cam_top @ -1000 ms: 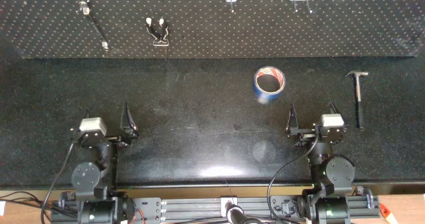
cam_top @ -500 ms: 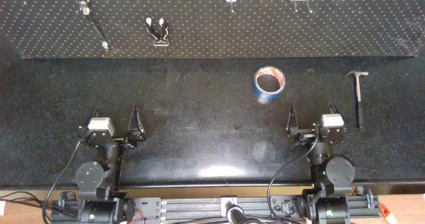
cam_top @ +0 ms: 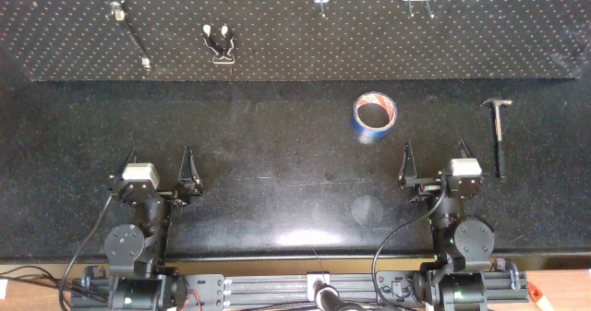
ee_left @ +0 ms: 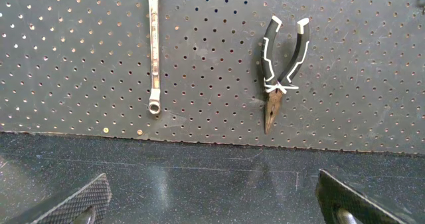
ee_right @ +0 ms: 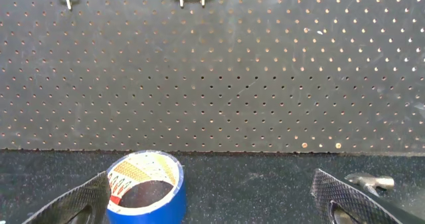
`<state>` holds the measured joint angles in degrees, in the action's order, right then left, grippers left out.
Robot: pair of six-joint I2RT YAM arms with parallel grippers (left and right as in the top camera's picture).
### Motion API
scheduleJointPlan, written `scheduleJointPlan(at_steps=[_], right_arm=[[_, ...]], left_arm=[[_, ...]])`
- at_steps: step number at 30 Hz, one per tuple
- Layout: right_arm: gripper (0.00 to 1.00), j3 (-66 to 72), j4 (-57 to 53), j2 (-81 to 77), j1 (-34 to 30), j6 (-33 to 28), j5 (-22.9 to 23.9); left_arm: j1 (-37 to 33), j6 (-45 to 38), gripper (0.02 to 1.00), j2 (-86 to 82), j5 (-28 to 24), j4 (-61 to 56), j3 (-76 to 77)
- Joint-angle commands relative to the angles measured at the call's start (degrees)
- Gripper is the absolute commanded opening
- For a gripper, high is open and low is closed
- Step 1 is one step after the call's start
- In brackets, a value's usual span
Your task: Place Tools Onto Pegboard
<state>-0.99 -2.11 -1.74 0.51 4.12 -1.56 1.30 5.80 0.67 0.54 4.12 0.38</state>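
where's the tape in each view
Top view: tape sits right of centre, in front of the pegboard, left of the hammer.
Right wrist view: tape close to the camera, in front of the pegboard.
Left wrist view: faces the pliers and wrench, away from the tape.
Shared landmark: the pegboard's lower edge.

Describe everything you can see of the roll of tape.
The roll of tape has a blue outer wall, a red-and-white patterned edge and an open dark core. It lies flat, hole up, on the black table before the pegboard, left of the hammer and ahead of the open right gripper. Nothing touches it.
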Motion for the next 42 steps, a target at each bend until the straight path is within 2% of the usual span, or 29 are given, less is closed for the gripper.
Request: scheduleJointPlan(at_steps=[1, 5, 7, 9, 13, 16, 18, 19, 28, 33, 40, 42], right_arm=[[0.98, -17.4, 0.5, -21.9, 0.5, 3.7, -2.0], [0.982, -36.5, -11.2, -42.0, 0.5, 4.1, -9.6], [0.98, -45.0, -16.9, -51.1, 0.5, 9.2, -12.9], [0.98, -49.0, -23.2, -56.7, 1.1, 10.9, -14.6], [0.976, -50.7, -26.1, -64.0, 7.2, 10.9, -13.1], [0.976, -51.3, -27.5, -68.6, 11.8, 13.6, -8.3], [0.976, -54.1, -32.2, -73.5, 14.2, 15.8, -4.2], [0.976, -55.4, -33.9, -75.5, 14.3, 17.1, -3.5], [0.976, -64.3, -38.9, -87.7, 16.0, 17.1, -1.3], [0.976, -64.4, -41.6, -92.3, 16.5, 19.2, -1.0], [0.978, -64.4, -42.0, -96.7, 17.0, 19.1, -1.0], [0.678, -64.4, -42.0, -96.8, 17.0, 18.9, -1.0]], left_arm=[[0.2, -0.3, 0.996, -0.5, -0.6, 0.5, -0.1], [0.2, -0.3, 0.996, -0.5, -0.6, 0.5, -0.1], [0.2, -0.3, 0.996, -0.5, -0.6, 0.5, -0.1], [0.2, -0.3, 0.996, -0.5, -0.6, 0.5, -0.1], [0.2, -0.3, 0.996, -0.5, -0.6, 0.5, -0.1], [0.2, -0.3, 0.996, -0.5, -0.6, 0.5, -0.1], [0.2, -0.3, 0.996, -0.5, -0.6, 0.5, -0.1], [0.2, -0.3, 0.996, -0.5, -0.6, 0.5, -0.1], [0.2, -0.3, 0.996, -0.5, -0.6, 0.5, -0.1], [0.2, -0.3, 0.996, -0.5, -0.6, 0.5, -0.1], [0.2, -0.3, 0.996, -0.5, -0.6, 0.5, -0.1], [0.2, -0.3, 0.996, -0.5, -0.6, 0.5, -0.1]])
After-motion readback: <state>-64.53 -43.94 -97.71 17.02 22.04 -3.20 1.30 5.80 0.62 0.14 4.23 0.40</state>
